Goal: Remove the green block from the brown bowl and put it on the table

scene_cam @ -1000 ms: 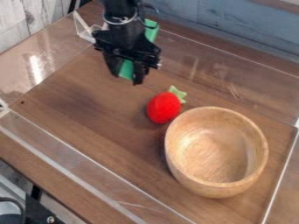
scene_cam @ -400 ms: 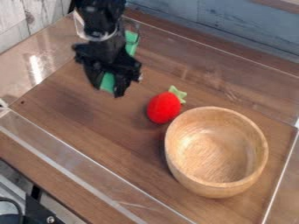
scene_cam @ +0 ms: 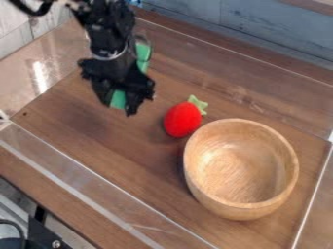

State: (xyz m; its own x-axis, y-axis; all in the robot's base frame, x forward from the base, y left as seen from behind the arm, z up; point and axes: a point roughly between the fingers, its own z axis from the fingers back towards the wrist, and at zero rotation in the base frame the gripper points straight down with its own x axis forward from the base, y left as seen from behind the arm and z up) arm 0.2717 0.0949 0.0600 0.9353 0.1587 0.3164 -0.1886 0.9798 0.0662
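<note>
The black claw (scene_cam: 124, 95) is pointing steeply down over the left part of the worktop, its two dark fingers (scene_cam: 108, 93) partly closed and pinching the small, flat, bright green rectangular block (scene_cam: 125, 98) between them. Green is showing in the gap between the fingers at their lower ends, and the block is sitting just above, or perhaps touching, the dark brown wood-grain worktop (scene_cam: 92, 156); the picture is not settling which. A second patch of green is showing higher up on the claw's right side, on the arm itself. To the right of the claw and a little nearer the camera, the red strawberry-shaped toy with a green leafy top (scene_cam: 184, 118) is lying on the worktop, apart from the claw. Beyond the strawberry, further right and nearer the camera, the round light-brown wooden bowl with a thick rim (scene_cam: 242, 209) is standing upright and holding nothing. Clear plastic walls (scene_cam: 78, 180) are running along the worktop's edges.
</note>
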